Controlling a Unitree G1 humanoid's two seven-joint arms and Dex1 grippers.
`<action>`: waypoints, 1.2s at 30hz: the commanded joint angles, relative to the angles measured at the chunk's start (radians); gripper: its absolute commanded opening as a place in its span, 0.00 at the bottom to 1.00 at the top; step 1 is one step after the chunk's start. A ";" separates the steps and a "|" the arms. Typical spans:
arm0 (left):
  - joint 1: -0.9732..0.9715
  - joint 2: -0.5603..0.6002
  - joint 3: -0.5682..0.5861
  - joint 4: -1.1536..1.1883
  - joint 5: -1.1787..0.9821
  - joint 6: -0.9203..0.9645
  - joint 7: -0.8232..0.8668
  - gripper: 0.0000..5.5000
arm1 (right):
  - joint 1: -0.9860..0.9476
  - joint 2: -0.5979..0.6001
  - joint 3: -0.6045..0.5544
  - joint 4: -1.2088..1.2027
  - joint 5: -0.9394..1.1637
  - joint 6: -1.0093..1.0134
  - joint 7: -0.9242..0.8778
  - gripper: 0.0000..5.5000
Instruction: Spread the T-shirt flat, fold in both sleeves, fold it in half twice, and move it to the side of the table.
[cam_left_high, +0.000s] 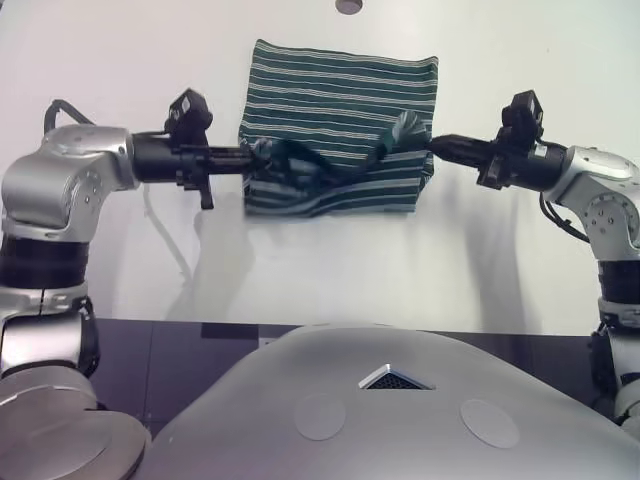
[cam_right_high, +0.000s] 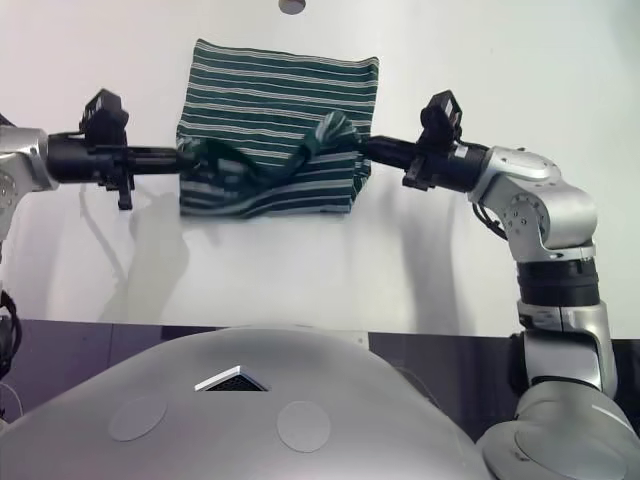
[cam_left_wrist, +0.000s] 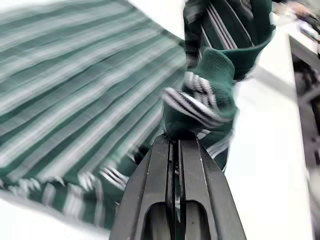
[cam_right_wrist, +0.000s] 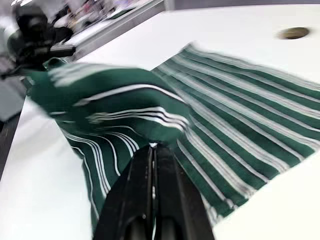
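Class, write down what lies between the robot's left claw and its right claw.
A bunched, sagging edge of the T-shirt spans from the left claw to the right claw, both shut on it, as the eye views show.

The T-shirt is laid on the far middle of the table, and a round opening is set in the tabletop just beyond it at 12 o'clock. Its near edge is held above the rest, clamped by the left gripper at 9 o'clock and the right gripper at 3 o'clock.
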 joint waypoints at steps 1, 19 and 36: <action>-0.230 -0.172 -0.014 0.343 0.125 -0.081 0.161 0.00 | -0.258 0.168 -0.003 0.376 -0.122 -0.099 -0.092 0.00; -0.562 -0.398 0.134 1.117 0.354 -0.583 0.435 0.27 | -0.431 0.298 -0.029 0.766 -0.453 -0.410 -0.182 0.08; -0.041 -0.322 -0.265 0.226 0.535 -0.412 0.160 0.01 | -0.603 0.284 0.179 0.998 -0.893 -0.793 -0.348 0.00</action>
